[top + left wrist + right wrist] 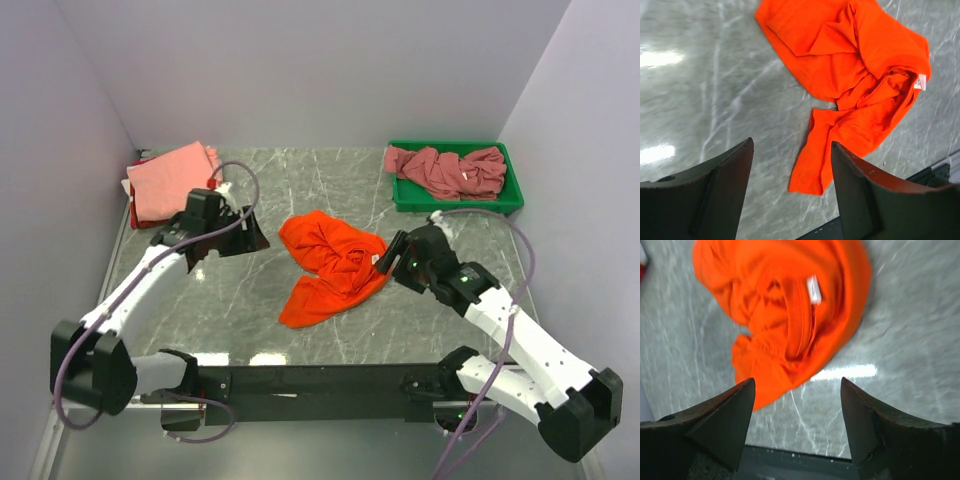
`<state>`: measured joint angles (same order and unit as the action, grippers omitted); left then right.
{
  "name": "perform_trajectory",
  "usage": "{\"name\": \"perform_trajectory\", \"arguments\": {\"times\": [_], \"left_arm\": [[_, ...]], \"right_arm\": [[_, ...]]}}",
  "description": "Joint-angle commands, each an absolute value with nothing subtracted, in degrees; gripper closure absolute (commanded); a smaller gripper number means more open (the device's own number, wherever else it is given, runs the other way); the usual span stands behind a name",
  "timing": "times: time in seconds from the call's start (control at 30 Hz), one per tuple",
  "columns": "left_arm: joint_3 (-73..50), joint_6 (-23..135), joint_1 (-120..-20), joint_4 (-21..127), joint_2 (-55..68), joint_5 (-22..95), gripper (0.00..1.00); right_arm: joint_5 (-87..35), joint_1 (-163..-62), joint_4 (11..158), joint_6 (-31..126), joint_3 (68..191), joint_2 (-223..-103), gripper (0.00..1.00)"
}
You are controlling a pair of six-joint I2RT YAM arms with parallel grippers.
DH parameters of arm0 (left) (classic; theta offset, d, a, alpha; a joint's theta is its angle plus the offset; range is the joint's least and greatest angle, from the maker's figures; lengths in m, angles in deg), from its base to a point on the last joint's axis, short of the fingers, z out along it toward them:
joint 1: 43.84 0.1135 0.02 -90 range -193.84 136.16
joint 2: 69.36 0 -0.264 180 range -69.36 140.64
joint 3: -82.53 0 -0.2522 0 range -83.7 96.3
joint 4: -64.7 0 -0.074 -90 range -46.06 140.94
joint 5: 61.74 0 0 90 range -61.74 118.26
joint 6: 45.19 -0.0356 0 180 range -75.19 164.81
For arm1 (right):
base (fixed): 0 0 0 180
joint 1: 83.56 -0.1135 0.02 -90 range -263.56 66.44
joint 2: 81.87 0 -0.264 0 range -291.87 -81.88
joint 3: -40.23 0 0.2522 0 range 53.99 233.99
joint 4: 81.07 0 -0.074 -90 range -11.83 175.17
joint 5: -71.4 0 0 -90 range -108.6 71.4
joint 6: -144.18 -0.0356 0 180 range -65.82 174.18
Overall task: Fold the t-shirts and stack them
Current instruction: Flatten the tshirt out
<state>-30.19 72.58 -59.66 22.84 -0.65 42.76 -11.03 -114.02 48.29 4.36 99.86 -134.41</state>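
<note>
A bright orange t-shirt (330,265) lies crumpled in the middle of the marble table; it also shows in the left wrist view (850,65) and the right wrist view (785,305) with its white neck label up. A folded salmon-pink t-shirt (170,178) lies at the back left. Dusty rose-mauve t-shirts (450,170) sit bunched in the green bin (512,196). My left gripper (258,236) is open and empty, just left of the orange shirt. My right gripper (388,257) is open and empty at the shirt's right edge.
The green bin stands at the back right. Grey walls close in the table on the left, back and right. A black rail (320,378) runs along the near edge between the arm bases.
</note>
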Motion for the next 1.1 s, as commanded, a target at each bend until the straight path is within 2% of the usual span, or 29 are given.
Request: {"name": "perform_trajectory", "arguments": {"times": [0.0, 0.13, 0.4, 0.57, 1.07], "left_arm": [[-27.6, 75.0, -61.2, 30.8, 5.4, 45.4, 0.32], [-24.7, 74.8, -61.3, 32.7, 12.5, 45.6, 0.38], [-16.1, 73.2, -61.7, 33.5, 25.0, 46.1, 0.44], [-12.8, 72.8, -62.0, 33.4, 31.2, 46.8, 0.51], [-5.5, 70.5, -64.7, 28.7, 39.4, 42.1, 0.54]], "right_arm": [[-12.1, -117.6, 54.0, -0.6, 98.2, -135.3, 0.25], [-12.1, -120.1, 55.5, -1.5, 97.8, -137.1, 0.25], [-12.5, -123.3, 56.8, -1.7, 99.6, -142.3, 0.25], [-13.4, -123.6, 56.8, -0.6, 101.7, -145.8, 0.25], [-15.0, -123.8, 56.3, 1.5, 105.6, -151.9, 0.25]]}}
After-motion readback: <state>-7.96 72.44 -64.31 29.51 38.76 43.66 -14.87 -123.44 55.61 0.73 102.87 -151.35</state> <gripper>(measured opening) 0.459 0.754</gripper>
